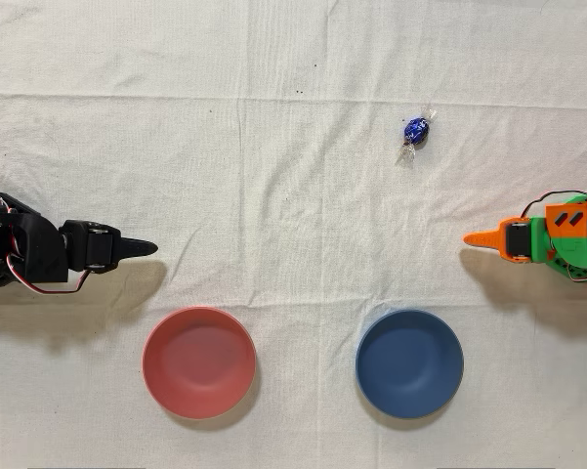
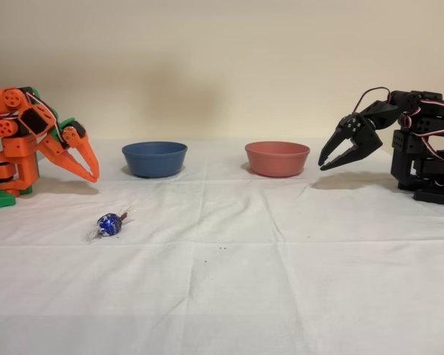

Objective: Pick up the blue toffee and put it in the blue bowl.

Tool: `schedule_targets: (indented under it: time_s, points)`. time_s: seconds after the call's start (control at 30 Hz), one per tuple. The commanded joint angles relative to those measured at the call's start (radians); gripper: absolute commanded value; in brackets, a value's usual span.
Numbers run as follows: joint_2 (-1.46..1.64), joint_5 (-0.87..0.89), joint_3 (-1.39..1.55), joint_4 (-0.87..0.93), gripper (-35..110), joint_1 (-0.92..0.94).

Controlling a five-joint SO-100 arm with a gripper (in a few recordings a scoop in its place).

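Blue toffee lies on the cloth in the overhead view's upper right, up and left of my gripper, twisted ends running diagonally. My jaws are nearly closed, holding nothing. The blue bowl sits lower right.

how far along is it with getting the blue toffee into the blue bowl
Nothing looks done yet. The blue toffee lies on the cloth, apart from the blue bowl, which holds nothing. The orange gripper holds nothing, its jaws nearly together, away from the toffee. Reaching, grasping and dropping all remain.
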Motion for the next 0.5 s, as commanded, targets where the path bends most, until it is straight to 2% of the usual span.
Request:
schedule_targets:
  time_s: [0.0, 0.07, 0.37, 0.47]
  points:
    - [0.005, 0.0, -0.015, 0.02, 1, -0.006]
    - [0.005, 0.0, -0.015, 0.02, 4, -0.006]
    - [0.005, 0.003, -0.015, 0.02, 0, 0.002]
    - [0.005, 0.058, -0.015, 0.02, 0, 0.025]
